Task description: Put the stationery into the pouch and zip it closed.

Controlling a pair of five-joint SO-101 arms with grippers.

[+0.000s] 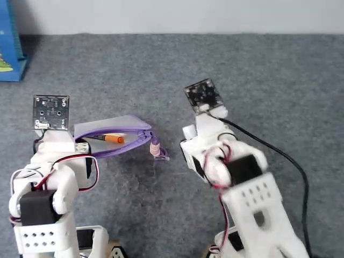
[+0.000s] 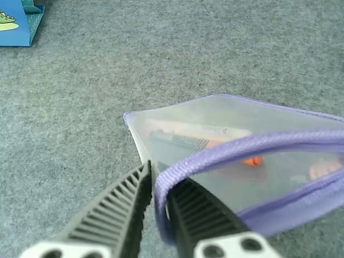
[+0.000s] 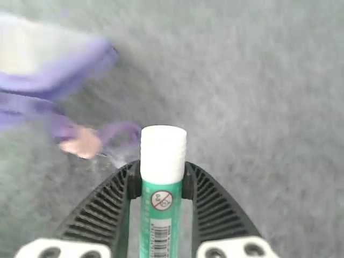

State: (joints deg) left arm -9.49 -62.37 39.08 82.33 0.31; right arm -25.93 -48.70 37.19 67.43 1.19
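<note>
The left arm [image 1: 51, 161] reaches forward over the grey surface [image 1: 258, 70]. Its jaws are pinched narrow on the purple rim of the pouch [image 2: 226, 129], at the end nearest the arm. The pouch is held up off the surface with its mouth gaping, and its zipper pull [image 1: 157, 149] with a pink tassel trails off the far end. An orange pen [image 1: 110, 138] lies inside, partly covered by the rim, beside a paler item that is hard to make out through the translucent wall.

The right arm [image 1: 226, 156] is bent, its wrist off to the right of the pouch and apart from it. Its jaws clamp a glue stick [image 3: 163, 156], whose white cap points out past the tips. The stick's lower end is cut off at the frame edge.

From above, each wrist camera covers its own jaws.

The stick's green label bears a red prohibition circle and a barcode; its print is too small to read. A blue box [image 1: 9, 48] with a green cartoon figure stands at the far left corner.
</note>
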